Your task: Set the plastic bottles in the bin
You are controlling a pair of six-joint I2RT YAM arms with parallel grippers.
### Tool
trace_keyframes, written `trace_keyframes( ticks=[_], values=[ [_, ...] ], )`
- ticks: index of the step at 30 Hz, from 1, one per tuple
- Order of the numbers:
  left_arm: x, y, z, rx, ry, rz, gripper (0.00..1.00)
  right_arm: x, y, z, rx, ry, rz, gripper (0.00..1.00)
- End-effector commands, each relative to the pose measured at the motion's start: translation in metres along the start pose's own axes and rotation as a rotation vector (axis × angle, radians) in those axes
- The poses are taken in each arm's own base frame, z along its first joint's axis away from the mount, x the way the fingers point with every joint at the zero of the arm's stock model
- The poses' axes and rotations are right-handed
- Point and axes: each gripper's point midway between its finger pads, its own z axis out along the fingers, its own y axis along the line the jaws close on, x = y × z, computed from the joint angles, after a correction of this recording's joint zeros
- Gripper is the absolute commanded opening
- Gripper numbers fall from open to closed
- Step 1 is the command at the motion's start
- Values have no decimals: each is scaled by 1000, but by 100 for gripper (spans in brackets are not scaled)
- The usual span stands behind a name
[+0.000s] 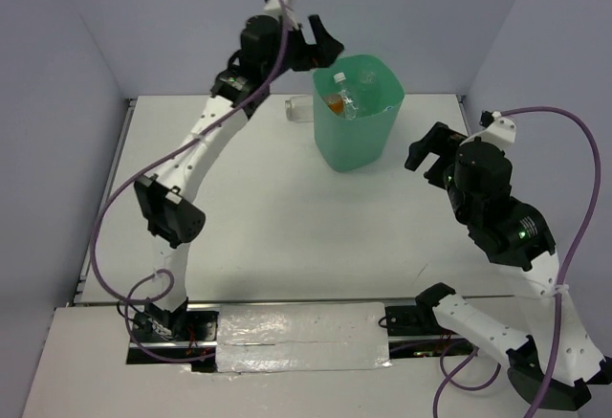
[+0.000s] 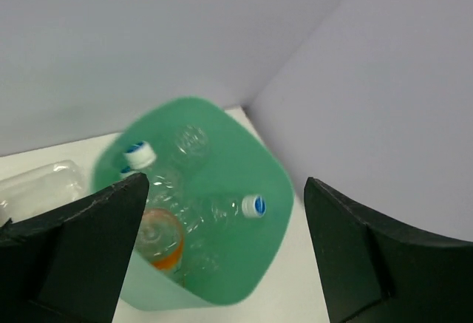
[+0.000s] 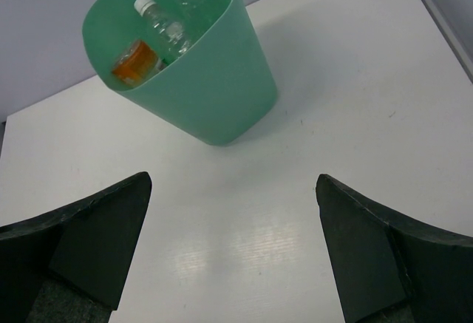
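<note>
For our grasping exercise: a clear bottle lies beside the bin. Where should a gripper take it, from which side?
Take the clear bottle across its middle, likely from above: it lies on its side left of the bin, near the left gripper.

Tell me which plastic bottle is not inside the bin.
The clear bottle lying on the table, left of the bin in the top view. The others, including the orange one, are inside it.
</note>
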Motion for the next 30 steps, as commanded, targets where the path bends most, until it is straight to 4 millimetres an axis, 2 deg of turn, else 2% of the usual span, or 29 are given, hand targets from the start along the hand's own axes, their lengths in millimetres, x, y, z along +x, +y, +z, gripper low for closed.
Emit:
trace_keyframes(
  ticks=[1,2,3,4,5,6,9,10,11,12,14,15,17,18,20,21,23,24,26,27,28,30],
  values=[
    [-95,77,-56,-233,-194,-205,99,-2,2,1,-3,-14,11,100],
    [-79,107,-56,-288,-156,-269,99,-1,2,2,-3,-11,9,100],
    [-76,127,-59,-326,-156,-353,99,0,2,2,-2,-10,11,100],
    [-68,163,-63,-391,-136,-404,100,2,3,4,-6,-3,9,100],
    [-54,177,-60,-395,-91,-448,99,2,4,4,-6,-3,7,100],
    [-34,211,-54,-443,-52,-522,99,3,4,6,-3,2,3,100],
    [-13,236,-40,-431,21,-605,99,4,6,8,-5,4,-2,100],
    [3,257,-30,-445,47,-632,99,3,7,10,0,4,-3,100],
    [12,259,-24,-414,71,-671,99,3,7,10,0,4,-7,100],
    [28,278,-17,-423,88,-702,99,3,7,12,5,4,-8,100],
    [36,286,-6,-373,91,-709,99,3,7,14,12,6,-17,100],
    [52,299,0,-373,107,-721,99,4,6,15,18,10,-22,100],
    [56,305,12,-307,97,-708,99,6,7,19,26,17,-35,100],
    [74,317,17,-298,125,-715,100,7,7,21,30,18,-38,100],
    [77,322,26,-258,119,-657,99,9,9,26,36,28,-49,100],
    [94,331,30,-245,145,-661,99,10,10,27,35,31,-53,100],
    [104,337,36,-217,147,-639,99,13,13,32,33,42,-58,100],
    [118,345,37,-214,166,-644,99,14,17,34,20,48,-56,100],
    [133,353,40,-209,180,-635,99,15,21,37,13,57,-58,100],
    [135,354,40,-204,176,-631,99,15,23,38,7,59,-57,100],
    [145,356,40,-197,187,-638,99,15,25,39,2,62,-55,100],
    [149,358,42,-179,173,-642,99,17,27,42,2,71,-60,100]
  ],
)
